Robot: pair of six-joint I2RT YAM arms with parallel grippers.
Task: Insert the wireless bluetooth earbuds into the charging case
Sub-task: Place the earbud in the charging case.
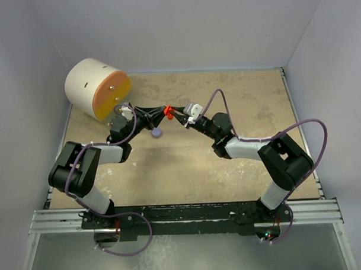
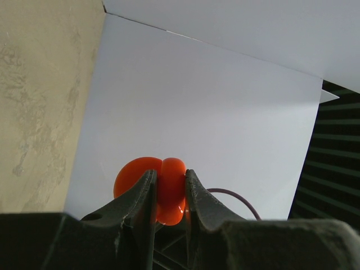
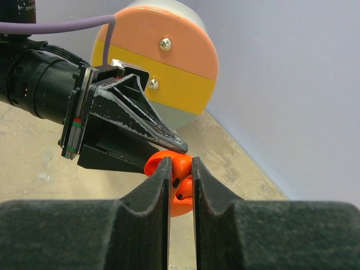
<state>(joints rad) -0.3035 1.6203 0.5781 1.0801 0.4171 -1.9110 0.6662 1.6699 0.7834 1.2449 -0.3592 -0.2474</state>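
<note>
Top external view: the left tool (image 1: 162,112) and the right tool (image 1: 176,115) meet tip to tip above the desk (image 1: 241,162), with the red-orange charging case (image 1: 167,110) between them.

Left wrist view: the left tool's fingers (image 2: 197,197) are clamped on one lobe of the case. A second round lobe projects to their left.

Right wrist view: the right tool's fingers (image 3: 157,185) stand almost together, and red-orange material fills the narrow gap. Whether this is an earbud or part of the case, cannot be told, but it is gripped.

A lavender round case (image 1: 157,133) lies on the desk near the left tool. A white cylinder (image 1: 87,85) with an orange-and-yellow face sits at the far left.
</note>
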